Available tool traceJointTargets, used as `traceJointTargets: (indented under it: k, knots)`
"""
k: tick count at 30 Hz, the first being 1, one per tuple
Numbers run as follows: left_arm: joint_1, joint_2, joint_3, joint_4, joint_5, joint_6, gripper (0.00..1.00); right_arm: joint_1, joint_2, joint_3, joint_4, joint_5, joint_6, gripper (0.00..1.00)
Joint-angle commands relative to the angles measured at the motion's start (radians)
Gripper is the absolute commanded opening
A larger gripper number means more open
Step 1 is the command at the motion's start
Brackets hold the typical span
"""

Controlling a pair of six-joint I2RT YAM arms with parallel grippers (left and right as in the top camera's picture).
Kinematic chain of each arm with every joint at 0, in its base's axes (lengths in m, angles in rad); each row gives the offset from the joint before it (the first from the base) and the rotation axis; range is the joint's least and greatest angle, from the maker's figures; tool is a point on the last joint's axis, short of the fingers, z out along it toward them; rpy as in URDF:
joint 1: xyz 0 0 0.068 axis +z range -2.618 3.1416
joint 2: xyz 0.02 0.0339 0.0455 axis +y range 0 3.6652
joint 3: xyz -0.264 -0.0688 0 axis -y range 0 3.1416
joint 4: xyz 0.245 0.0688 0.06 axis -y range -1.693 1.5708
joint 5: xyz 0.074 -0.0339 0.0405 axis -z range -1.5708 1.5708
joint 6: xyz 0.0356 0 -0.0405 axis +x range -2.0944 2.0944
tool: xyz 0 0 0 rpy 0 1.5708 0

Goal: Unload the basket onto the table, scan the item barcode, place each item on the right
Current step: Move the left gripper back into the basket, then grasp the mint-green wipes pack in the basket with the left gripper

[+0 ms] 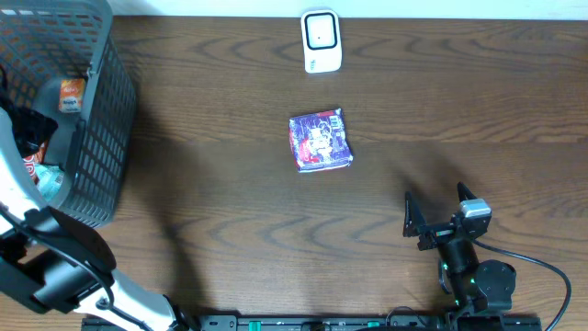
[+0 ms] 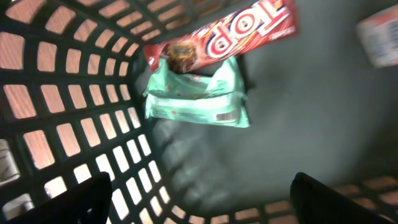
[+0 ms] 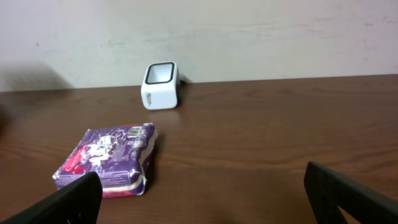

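A white barcode scanner (image 1: 322,41) (image 3: 160,85) stands at the table's far edge. In front of it a purple packet (image 1: 321,141) (image 3: 107,158) lies flat on the wood. My left arm reaches down into the dark basket (image 1: 96,147). There the left gripper (image 2: 202,205) hangs open above the basket floor, apart from a green packet (image 2: 198,96) with its barcode facing up and a red packet (image 2: 230,34) lying partly under it. My right gripper (image 1: 436,210) (image 3: 205,199) is open near the front right, low over the table, with the purple packet ahead to its left.
The basket's latticed wall (image 2: 81,124) curves close on the left gripper's left and front. An orange item shows at the basket's back. A black cable (image 1: 542,267) runs beside the right arm.
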Motion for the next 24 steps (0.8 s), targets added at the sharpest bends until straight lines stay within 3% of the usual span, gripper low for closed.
traceJointTargets:
  k: [1, 5, 24]
  knots:
    - [0.007, 0.038, -0.023, -0.005, -0.124, 0.024, 0.91, -0.005, -0.005, -0.004, -0.001, 0.000, -0.013, 0.99]
    - [0.008, 0.060, -0.045, -0.004, -0.185, 0.024, 0.91, -0.005, -0.005, -0.004, -0.001, 0.001, -0.013, 0.99]
    - [0.009, 0.077, -0.222, 0.189, -0.163, 0.044, 0.90, -0.005, -0.005, -0.004, -0.001, 0.001, -0.013, 0.99]
